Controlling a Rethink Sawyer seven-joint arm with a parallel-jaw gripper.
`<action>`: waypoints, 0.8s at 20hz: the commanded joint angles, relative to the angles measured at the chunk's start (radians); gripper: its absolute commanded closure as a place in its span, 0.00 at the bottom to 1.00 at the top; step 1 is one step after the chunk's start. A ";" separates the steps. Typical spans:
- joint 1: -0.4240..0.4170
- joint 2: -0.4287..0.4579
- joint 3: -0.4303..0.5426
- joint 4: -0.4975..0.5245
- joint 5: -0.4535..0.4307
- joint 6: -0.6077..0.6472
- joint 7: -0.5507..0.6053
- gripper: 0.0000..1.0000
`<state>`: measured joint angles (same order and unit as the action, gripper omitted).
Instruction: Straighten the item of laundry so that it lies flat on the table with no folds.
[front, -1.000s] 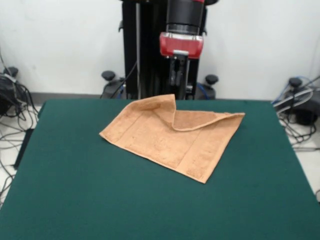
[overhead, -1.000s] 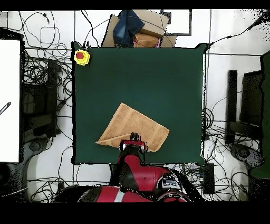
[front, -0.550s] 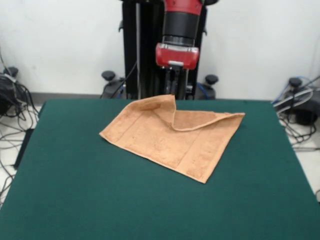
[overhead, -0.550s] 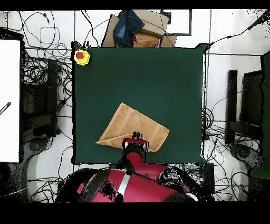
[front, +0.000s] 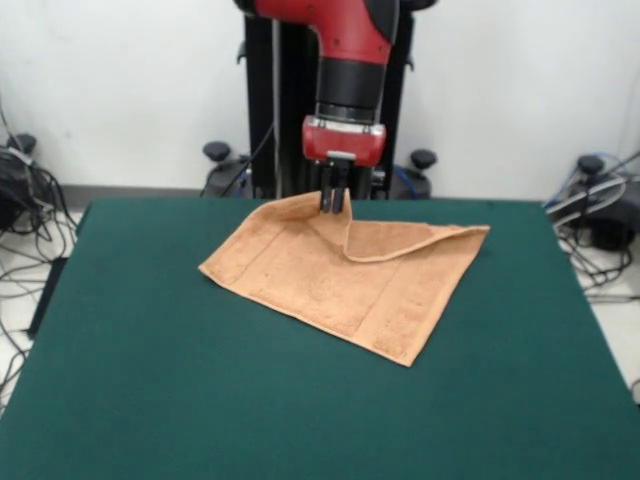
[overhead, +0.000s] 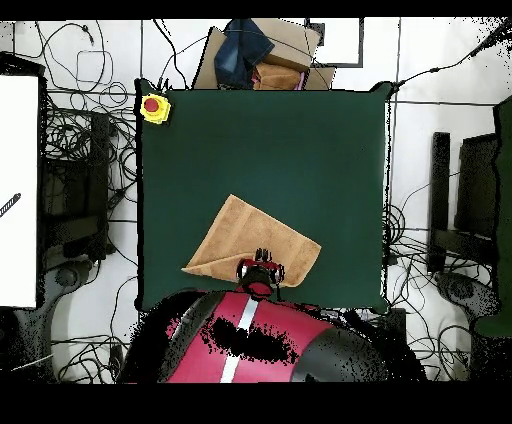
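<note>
The item of laundry (front: 340, 275) is an orange-tan towel lying askew on the far half of the green table (front: 150, 380). Its far corner is folded over, and the fold forms a raised ridge running toward the right corner. My gripper (front: 332, 204) hangs from the red arm right at that folded far edge, its tips level with the top of the fold. The fingers (front: 325, 200) stand slightly apart with nothing between them. From overhead, the gripper (overhead: 262, 260) is over the towel (overhead: 250, 240) at the edge nearest the robot's base, and the arm hides the table (overhead: 300, 150) edge below it.
A yellow box with a red button (overhead: 154, 107) sits on one table corner. A cardboard box with blue cloth (overhead: 255, 55) lies beyond the table's near edge. Cables and stands (front: 600, 200) ring the table on the floor.
The gripper has come down from above the table's far edge to the towel's folded corner. The towel has not moved.
</note>
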<state>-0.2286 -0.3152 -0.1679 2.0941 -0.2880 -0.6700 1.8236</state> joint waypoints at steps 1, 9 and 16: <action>-0.014 0.063 0.074 -0.157 0.043 0.049 0.149 1.00; -0.011 0.064 0.068 -0.172 0.056 0.082 0.137 1.00; -0.011 0.089 0.070 -0.197 0.081 0.160 0.130 1.00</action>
<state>-0.2494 -0.2738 -0.1679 2.0316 -0.2877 -0.6677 1.8236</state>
